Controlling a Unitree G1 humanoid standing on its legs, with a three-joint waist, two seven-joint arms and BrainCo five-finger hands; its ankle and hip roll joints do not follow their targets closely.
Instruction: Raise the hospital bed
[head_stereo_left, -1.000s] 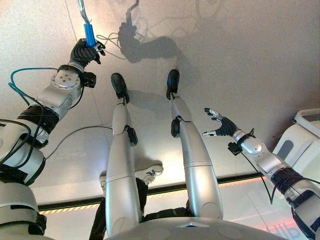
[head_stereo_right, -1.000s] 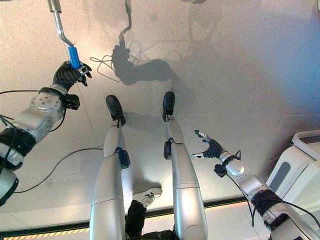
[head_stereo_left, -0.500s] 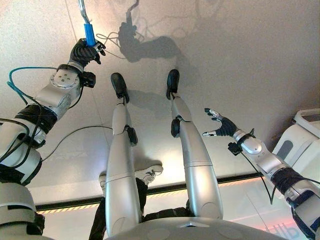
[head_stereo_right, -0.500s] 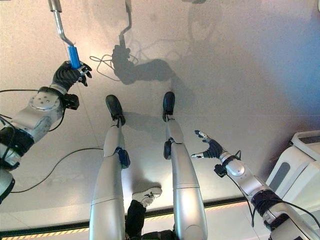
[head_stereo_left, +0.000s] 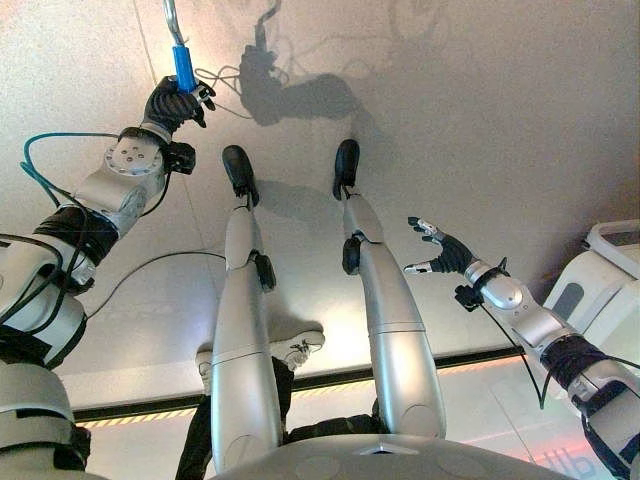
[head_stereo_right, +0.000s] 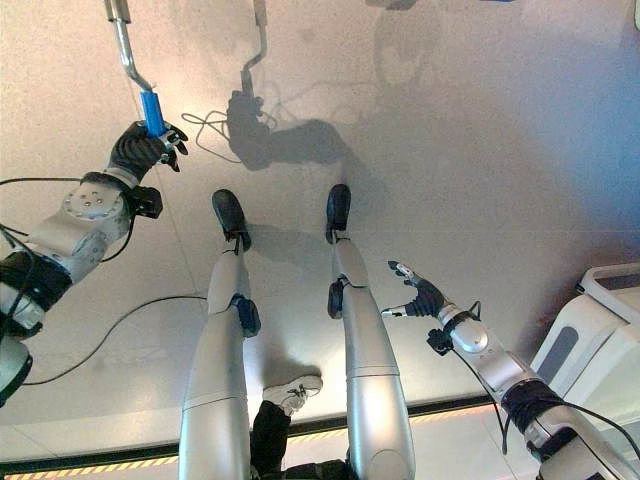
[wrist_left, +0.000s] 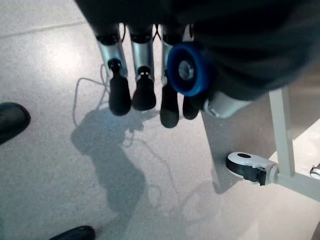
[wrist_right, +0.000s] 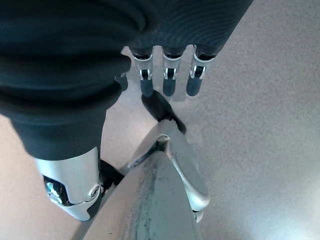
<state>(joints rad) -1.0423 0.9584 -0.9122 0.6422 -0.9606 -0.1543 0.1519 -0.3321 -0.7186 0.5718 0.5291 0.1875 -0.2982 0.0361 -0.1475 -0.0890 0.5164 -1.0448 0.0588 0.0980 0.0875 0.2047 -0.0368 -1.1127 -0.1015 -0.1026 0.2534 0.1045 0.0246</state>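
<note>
Left hand (head_stereo_left: 176, 103) fingers curled round the blue grip (head_stereo_left: 182, 68) of the metal crank (head_stereo_right: 124, 40). Right hand (head_stereo_left: 443, 252) held over the floor (head_stereo_left: 480, 120), fingers spread, holding nothing. Bed (head_stereo_left: 600, 270) corner at far right.

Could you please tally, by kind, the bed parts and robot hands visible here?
Blue-gripped metal crank handle: 1
White caster wheel on the bed frame: 1
White plastic bed end panel: 1
Robot hands: 2, left hand, right hand
Total: 5

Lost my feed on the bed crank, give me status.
Left hand curled round the blue crank handle. Right hand open, idle above the floor. Nothing blocking the crank; bed caster close by.
</note>
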